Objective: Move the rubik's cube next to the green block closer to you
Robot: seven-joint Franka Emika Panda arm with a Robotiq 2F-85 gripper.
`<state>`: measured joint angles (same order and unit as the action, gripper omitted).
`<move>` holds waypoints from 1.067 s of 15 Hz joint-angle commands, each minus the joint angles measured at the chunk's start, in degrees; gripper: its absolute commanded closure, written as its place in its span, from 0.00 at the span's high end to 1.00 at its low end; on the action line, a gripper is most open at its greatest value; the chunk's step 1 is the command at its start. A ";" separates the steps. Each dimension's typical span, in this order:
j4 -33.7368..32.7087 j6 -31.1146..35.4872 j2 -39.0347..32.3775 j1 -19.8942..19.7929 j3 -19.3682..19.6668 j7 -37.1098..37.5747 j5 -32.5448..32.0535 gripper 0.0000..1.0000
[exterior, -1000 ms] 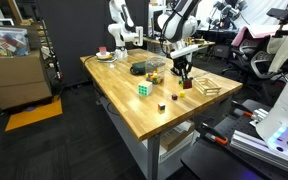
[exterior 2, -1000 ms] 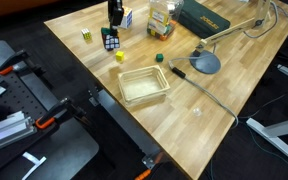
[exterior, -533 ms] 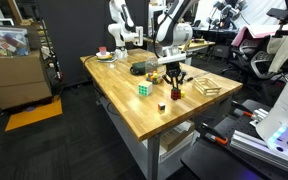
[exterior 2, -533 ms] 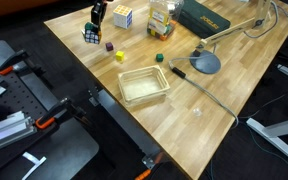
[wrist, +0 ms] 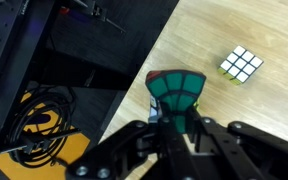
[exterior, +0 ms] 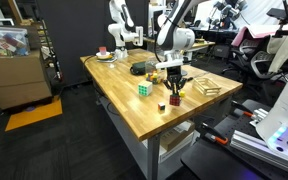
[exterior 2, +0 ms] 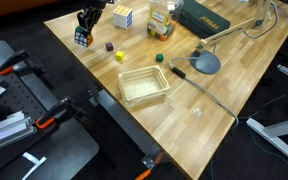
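Observation:
My gripper point(wrist: 174, 122) is shut on the rubik's cube point(wrist: 174, 92), a small cube with dark gridlines that shows a green face and a red top in the wrist view. In both exterior views the gripper point(exterior: 173, 88) point(exterior 2: 85, 26) holds the cube point(exterior: 174, 97) point(exterior 2: 81, 39) low over the wooden table, close to its edge. The cube does not touch the table. The green block point(exterior 2: 159, 57) lies well away, toward the table's middle.
A larger green-and-white Rubik's cube point(exterior: 143, 89) point(exterior 2: 122, 16) point(wrist: 241, 64) sits nearby. A tiny dark red block point(exterior: 162, 105) point(exterior 2: 109, 46) and a yellow block point(exterior 2: 121, 57) lie close by. A wooden tray point(exterior 2: 168, 80), a dark box point(exterior 2: 204, 17) and a grey disc with a cable point(exterior 2: 206, 63) stand farther along the table.
The gripper has carried the rubik's cube away from the green block toward the table's edge, leftward in one exterior view and past the dark red block.

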<state>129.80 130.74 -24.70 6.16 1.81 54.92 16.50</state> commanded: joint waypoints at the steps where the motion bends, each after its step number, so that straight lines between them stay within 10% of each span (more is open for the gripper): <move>1: -0.07 1.49 -1.04 -0.09 0.73 1.48 -0.91 0.04; 4: -1.64 0.50 -2.94 -0.69 1.54 0.61 -1.68 0.04; 6: -2.90 0.16 -4.25 -1.16 1.50 -0.61 -1.77 0.41; 16: -6.63 1.59 -5.14 -1.59 -0.03 -10.15 -0.36 1.00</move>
<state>123.28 131.51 -29.88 5.66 3.04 47.91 15.31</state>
